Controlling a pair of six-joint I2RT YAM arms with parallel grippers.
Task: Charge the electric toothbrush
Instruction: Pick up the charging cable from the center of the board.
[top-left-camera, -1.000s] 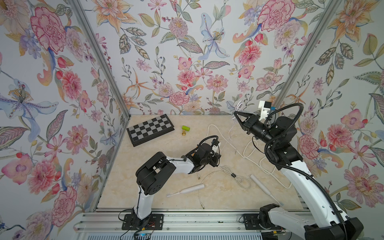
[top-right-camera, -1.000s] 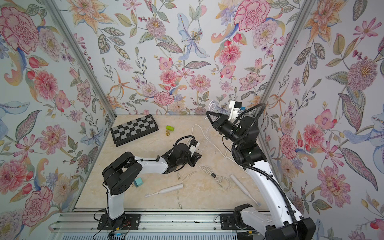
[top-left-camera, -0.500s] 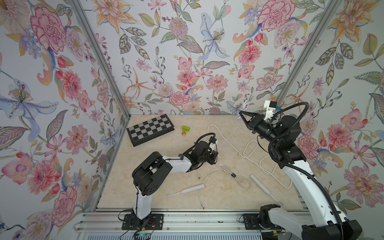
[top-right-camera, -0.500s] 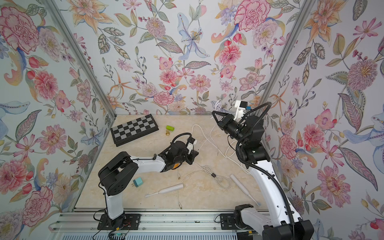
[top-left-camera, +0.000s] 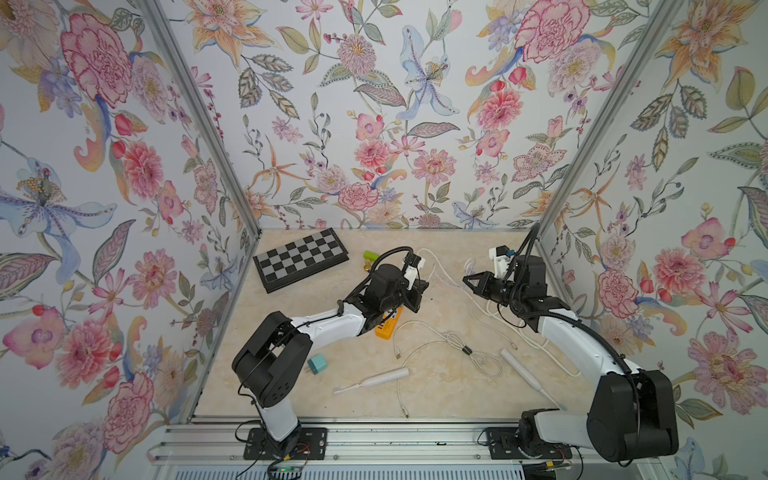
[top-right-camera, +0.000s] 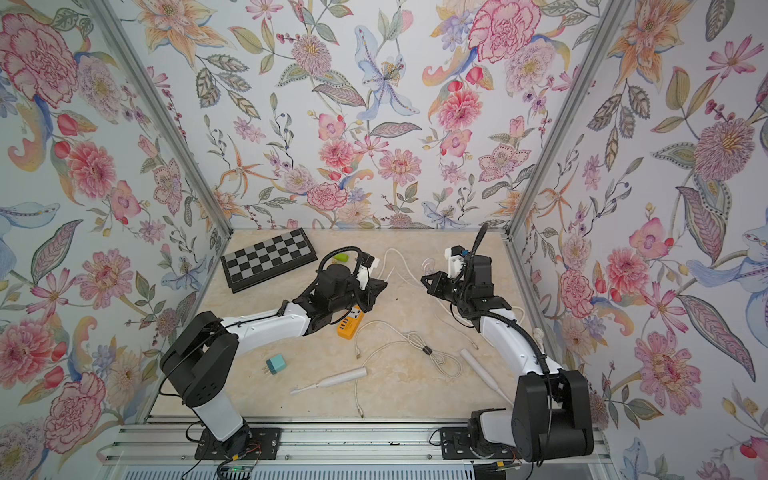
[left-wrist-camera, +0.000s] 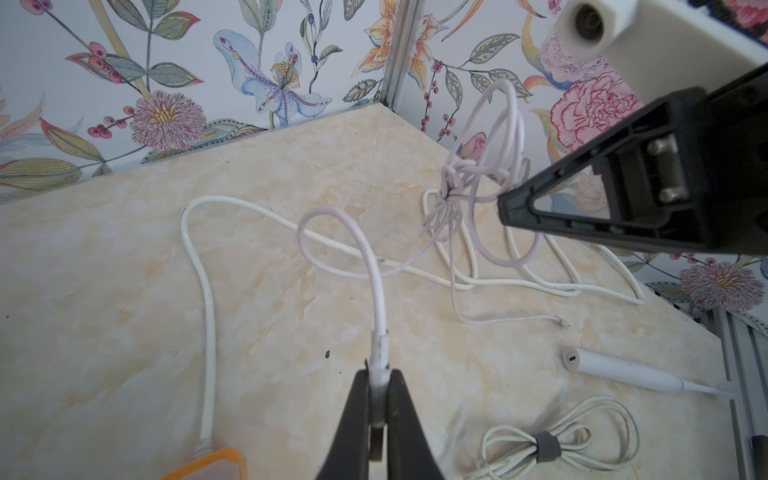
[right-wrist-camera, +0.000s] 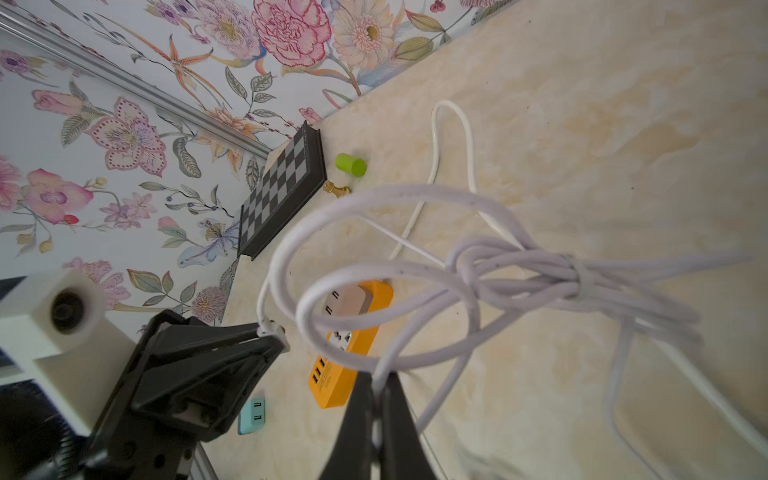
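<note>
Two white electric toothbrushes lie on the marble floor: one (top-left-camera: 370, 380) in front of the middle, another (top-left-camera: 525, 376) to the right, its end port showing in the left wrist view (left-wrist-camera: 623, 370). A pale lilac cable (left-wrist-camera: 374, 286) runs between both grippers. My left gripper (left-wrist-camera: 379, 374) is shut on its plug end, above the orange power strip (top-left-camera: 388, 326). My right gripper (right-wrist-camera: 376, 386) is shut on the cable's knotted bundle (right-wrist-camera: 540, 274), held off the floor. In both top views the grippers (top-left-camera: 419, 286) (top-left-camera: 467, 280) face each other closely.
A teal wall adapter (top-left-camera: 318, 363) lies at the front left. A tied white cable (top-left-camera: 465, 349) lies between the toothbrushes. The strip's thick white cord (left-wrist-camera: 208, 332) loops toward the back. A chessboard (top-left-camera: 301, 259) and a green cylinder (top-left-camera: 370, 254) sit at the back left.
My right arm has come down from the back wall toward the middle with the cable bundle. My left gripper has shut on the plug end and lifted slightly.
</note>
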